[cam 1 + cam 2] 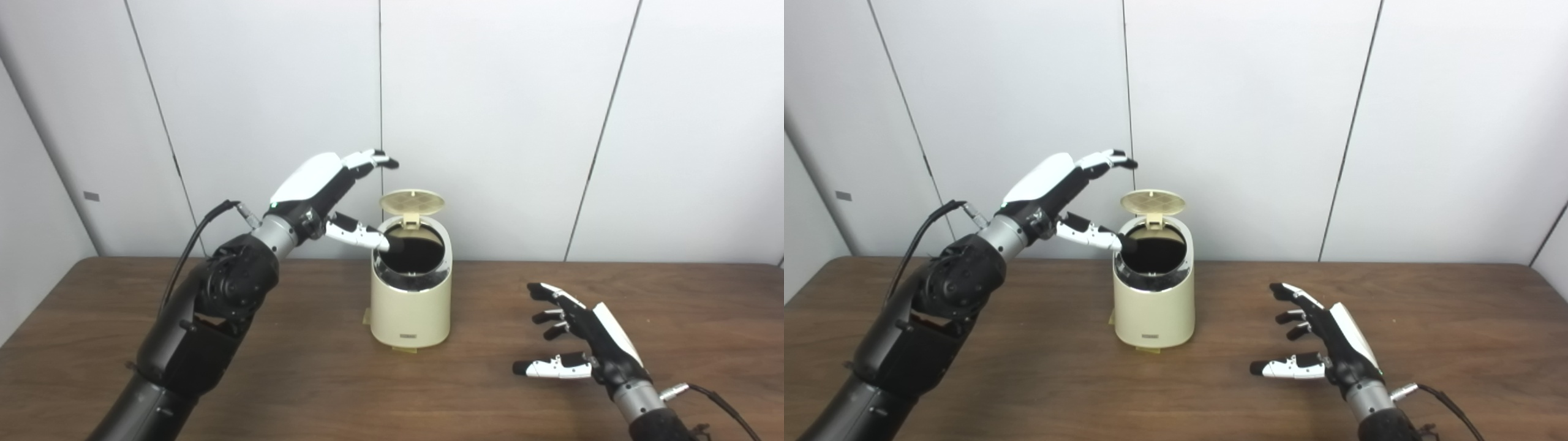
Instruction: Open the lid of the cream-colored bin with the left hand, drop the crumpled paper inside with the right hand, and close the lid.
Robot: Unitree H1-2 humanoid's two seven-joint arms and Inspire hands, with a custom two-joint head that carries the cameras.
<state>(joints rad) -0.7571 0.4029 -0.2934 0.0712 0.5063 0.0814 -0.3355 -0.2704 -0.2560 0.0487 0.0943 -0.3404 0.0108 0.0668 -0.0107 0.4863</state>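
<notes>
On the brown wooden table (306, 380), near its middle and toward the back edge, stands the cream-colored bin (410, 306), upright, its round lid (411, 202) swung up on the rear hinge so the dark opening shows. Beside the bin's left rim is the left hand (324, 190), raised above the table with fingers spread wide and holding nothing; its thumb (361, 236) reaches to the rim and seems to touch it, while the other fingers point over the lid without meeting it. Well apart, to the bin's right and low over the table, the right hand (582, 334) is half open and empty. Behind everything runs a white panelled wall (502, 122), with a black cable (196, 236) looping off the left wrist
</notes>
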